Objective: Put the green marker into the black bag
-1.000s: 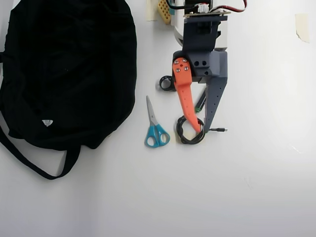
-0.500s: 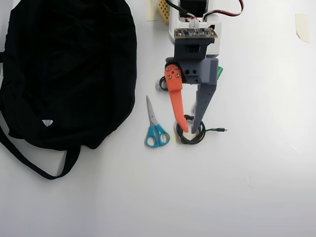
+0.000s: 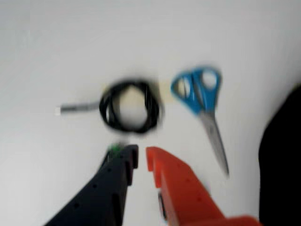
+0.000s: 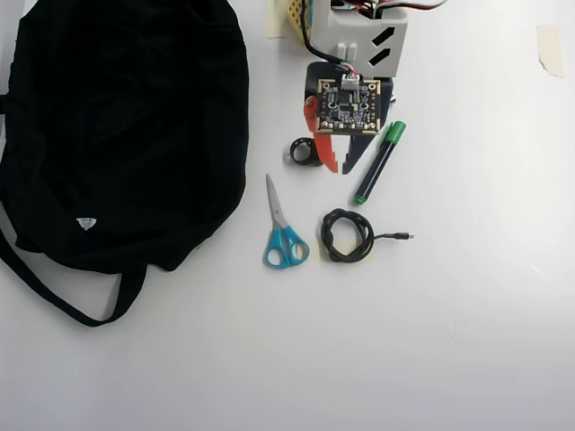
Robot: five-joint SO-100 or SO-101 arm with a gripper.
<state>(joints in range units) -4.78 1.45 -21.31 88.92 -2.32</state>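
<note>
The green marker (image 4: pixel 379 162) lies on the white table, a black barrel with a green cap and a green end. My gripper (image 4: pixel 340 166) hovers just left of it in the overhead view, jaws a narrow gap apart and empty. In the wrist view my gripper (image 3: pixel 141 157) shows a black finger (image 3: pixel 123 162) and an orange finger (image 3: pixel 157 165). Only the marker's green end (image 3: pixel 114 149) peeks out beside the black finger. The black bag (image 4: pixel 117 135) lies at the left in the overhead view. It is a dark shape at the right edge of the wrist view (image 3: pixel 282 160).
Blue-handled scissors (image 4: pixel 283 235) and a coiled black cable (image 4: pixel 346 235) lie just beyond the gripper, also in the wrist view: scissors (image 3: pixel 200 101), cable (image 3: pixel 129 106). A small black object (image 4: pixel 304 151) sits by the orange finger. Tape pieces (image 4: pixel 550 49) are stuck at the far edge.
</note>
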